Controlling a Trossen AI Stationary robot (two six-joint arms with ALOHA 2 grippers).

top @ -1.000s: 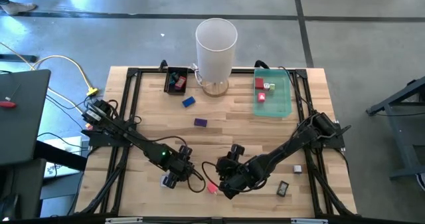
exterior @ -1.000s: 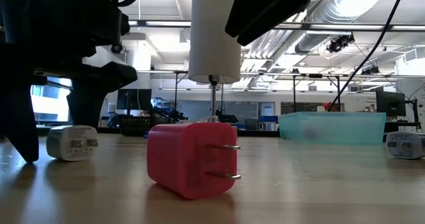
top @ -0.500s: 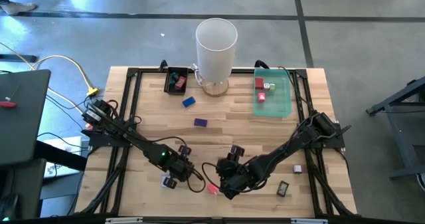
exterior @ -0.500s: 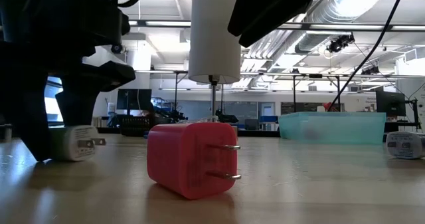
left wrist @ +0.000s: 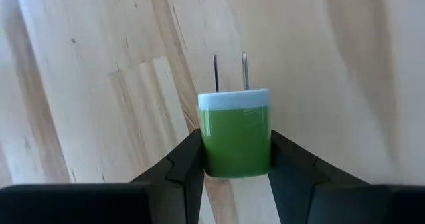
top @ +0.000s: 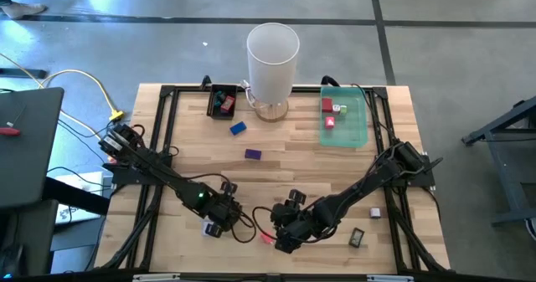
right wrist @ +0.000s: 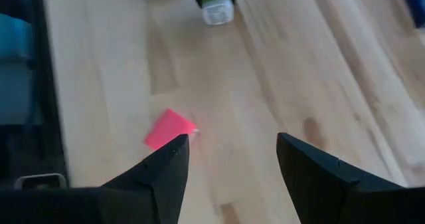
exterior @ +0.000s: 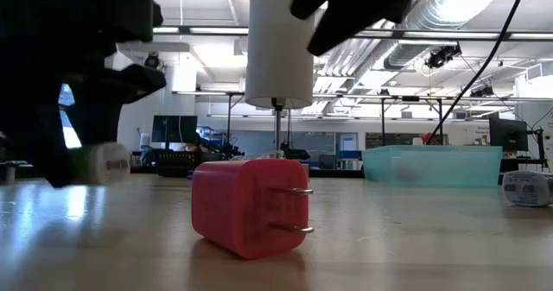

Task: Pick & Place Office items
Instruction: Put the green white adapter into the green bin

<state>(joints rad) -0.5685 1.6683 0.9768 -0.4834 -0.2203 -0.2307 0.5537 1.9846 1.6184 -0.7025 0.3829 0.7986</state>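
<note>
My left gripper [left wrist: 236, 159] is shut on a green plug block with a white face and two prongs [left wrist: 236, 134], near the table's front left [top: 209, 226]. The low view shows this block [exterior: 97, 163] off the table. A pink plug block [exterior: 246, 206] lies on its side on the wood, prongs level. My right gripper [right wrist: 229, 159] hangs open above the pink block [right wrist: 169, 129], touching nothing. My left gripper pinches the green block by two opposite sides of its body [left wrist: 211, 156] between its two fingers. The fingers slant down from above. The white face and the prongs [left wrist: 230, 72] point away from the gripper. The block is lifted clear of the table.
A tall white cylinder [top: 272, 60] stands at the far middle, with a small black tray [top: 222, 100] to its left and a translucent green tray [top: 356, 131] to its right. A blue block [top: 238, 128], a purple block [top: 252, 155], a grey piece [top: 375, 212] and a black piece [top: 357, 238] lie loose.
My left gripper has shut on the green plug block, which turned on the table as the fingers closed, and has then lifted it clear of the wood. My right gripper has turned a little in place above the pink block.
</note>
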